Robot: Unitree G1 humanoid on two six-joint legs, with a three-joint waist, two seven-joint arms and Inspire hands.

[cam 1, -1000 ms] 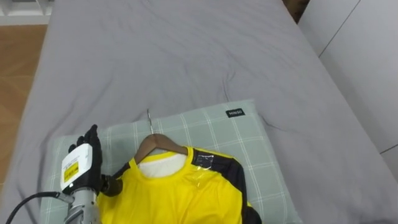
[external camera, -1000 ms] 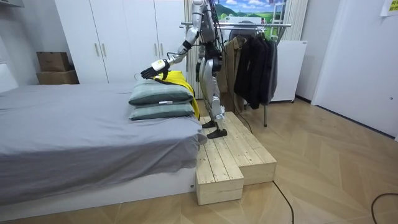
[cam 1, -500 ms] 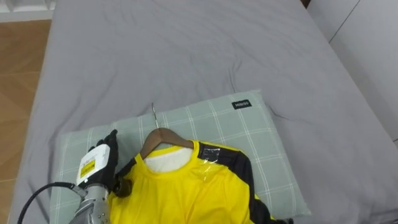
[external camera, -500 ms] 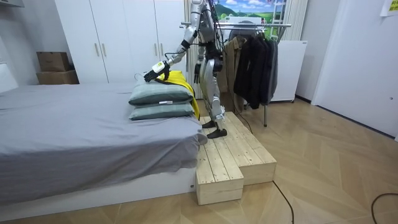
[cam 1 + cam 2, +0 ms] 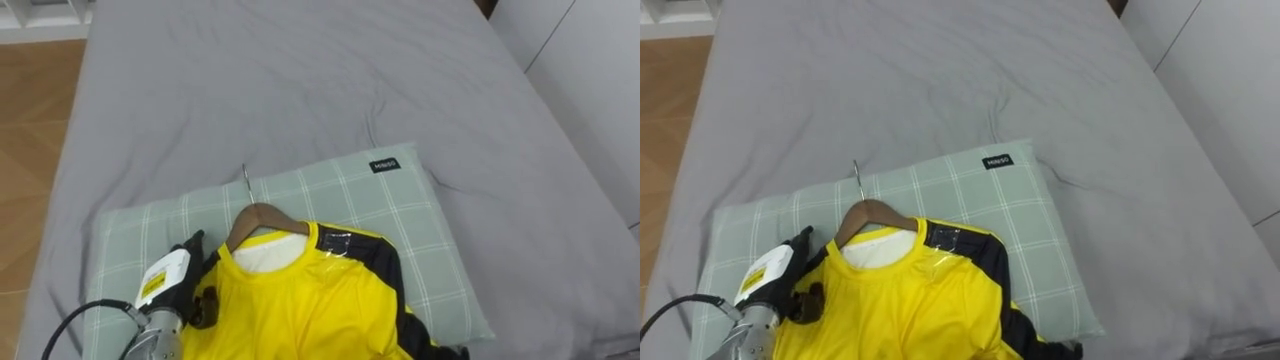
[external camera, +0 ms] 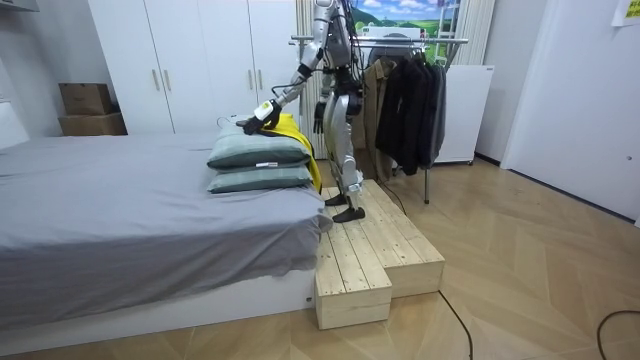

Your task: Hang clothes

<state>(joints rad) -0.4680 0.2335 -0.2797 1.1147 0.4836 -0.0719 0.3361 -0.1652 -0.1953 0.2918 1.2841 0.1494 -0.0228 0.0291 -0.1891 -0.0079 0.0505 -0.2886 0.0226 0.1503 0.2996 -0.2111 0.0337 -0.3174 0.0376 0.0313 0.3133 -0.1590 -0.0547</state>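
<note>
Far left, wood floor [image 5: 30, 120], then the grey bed [image 5: 300, 80] running across. My left hand [image 5: 165, 285] is low on the left, back up, resting on the top pillow [image 5: 400, 215], pressed right against the yellow shirt [image 5: 300, 310] at its near shoulder. It's fully open and doesn't have any cloth.

Just right of the hand: the wooden hanger [image 5: 262, 218] sits inside the shirt's collar, its metal hook [image 5: 246, 185] lying flat on the pillow and pointing up the bed. The hand is beside the hanger's left arm, not on the hook. The shirt lies face up, black sleeve [image 5: 385, 275] on its right, spilling off the pillow's near edge.

Count: 1 shirt, 1 hanger, 1 hook. From my head cams, 1 pillow. The room cam shows 2, with a second pillow [image 6: 262, 179] stacked under the first.

The room cam also has what my eyes don't: 2 boxes [image 6: 88, 108] far left, me standing on a wooden platform [image 6: 375, 250] at the bed's end and leaning in, and behind me a rack [image 6: 400, 42] with dark clothes [image 6: 410, 100].
</note>
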